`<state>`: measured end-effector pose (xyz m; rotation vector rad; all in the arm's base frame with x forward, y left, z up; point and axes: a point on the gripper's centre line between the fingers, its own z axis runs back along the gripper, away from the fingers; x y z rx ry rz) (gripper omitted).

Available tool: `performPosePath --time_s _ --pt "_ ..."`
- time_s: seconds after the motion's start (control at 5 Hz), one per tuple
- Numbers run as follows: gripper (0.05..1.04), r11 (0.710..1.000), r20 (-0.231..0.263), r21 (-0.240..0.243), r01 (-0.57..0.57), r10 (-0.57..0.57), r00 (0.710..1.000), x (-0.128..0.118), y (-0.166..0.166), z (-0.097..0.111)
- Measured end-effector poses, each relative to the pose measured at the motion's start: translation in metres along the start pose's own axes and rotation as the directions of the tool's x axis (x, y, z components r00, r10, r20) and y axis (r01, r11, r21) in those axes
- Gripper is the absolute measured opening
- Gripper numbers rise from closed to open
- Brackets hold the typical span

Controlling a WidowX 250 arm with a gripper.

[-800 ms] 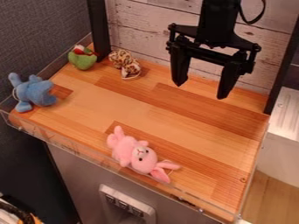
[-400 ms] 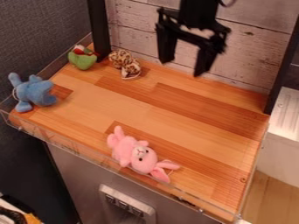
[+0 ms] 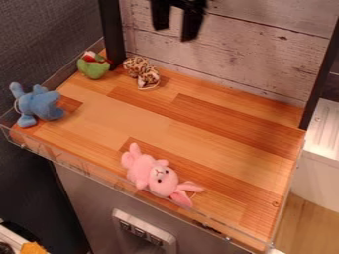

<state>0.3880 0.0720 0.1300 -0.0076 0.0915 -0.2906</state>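
The black gripper [image 3: 173, 32] hangs at the top of the view, in front of the whitewashed plank wall and above the back of the wooden counter. Its two fingers are apart with nothing between them. Nearest below it lies a spotted plush toy [image 3: 141, 72] by the back edge. To that toy's left sits a green plush toy [image 3: 93, 66] with a bit of red and white on top. A blue plush toy [image 3: 39, 104] rests in the left corner. Close to the front edge, a pink plush rabbit [image 3: 157, 175] lies face up, ears toward the lower right.
The wooden counter [image 3: 198, 124] has a low clear rim [image 3: 86, 170] along its front. Black posts [image 3: 112, 32] stand at its back left and back right. A white plank wall [image 3: 265, 54] closes the back. Power sockets [image 3: 140, 233] are mounted below the front edge.
The gripper has moved up and to the left, away from the counter, and is now partly cut off by the top edge. The plush toys have stayed in place.
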Motion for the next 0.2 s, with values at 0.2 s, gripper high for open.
performPosePath --time_s 0.2 --pt "0.997 0.998 -0.007 -0.016 -0.057 0.057 0.998 -0.0115 0.0481 -0.0025"
